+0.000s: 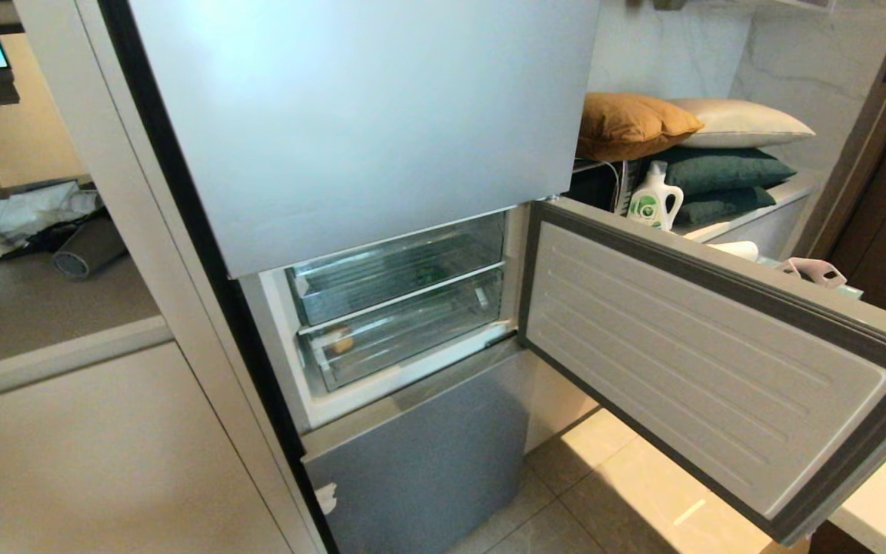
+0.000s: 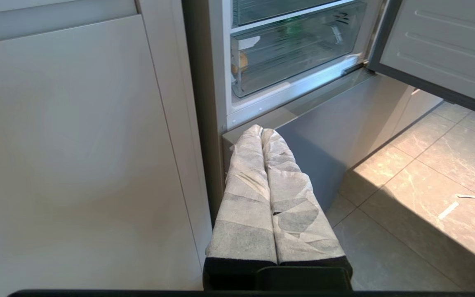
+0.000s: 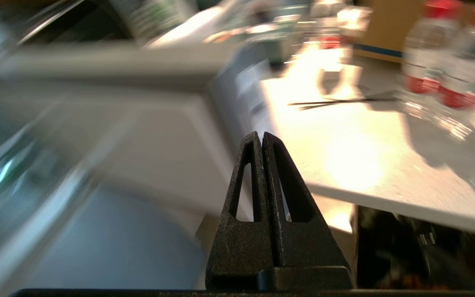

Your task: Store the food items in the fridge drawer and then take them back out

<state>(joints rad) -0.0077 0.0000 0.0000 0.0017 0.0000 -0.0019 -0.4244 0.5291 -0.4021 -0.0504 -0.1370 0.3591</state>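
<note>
The fridge's middle door (image 1: 708, 362) swings wide across the frame's right, blocking approach there; both clear drawers (image 1: 404, 308) sit pushed in, reachable from centre-left over open floor (image 1: 566, 492).

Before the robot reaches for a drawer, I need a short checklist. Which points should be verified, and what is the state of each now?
1. Fridge door swung open, leaving the drawers reachable: ok.
2. Upper drawer pulled out: not ok, it sits pushed in.
3. Lower drawer pulled out: not ok, also pushed in.
4. Food visible inside: ok, a green shape above, a tan lump below.
5. Right gripper ready to grasp: not ok, shut and empty.
6. Left gripper out of the way: ok, shut, low beside the fridge.
</note>
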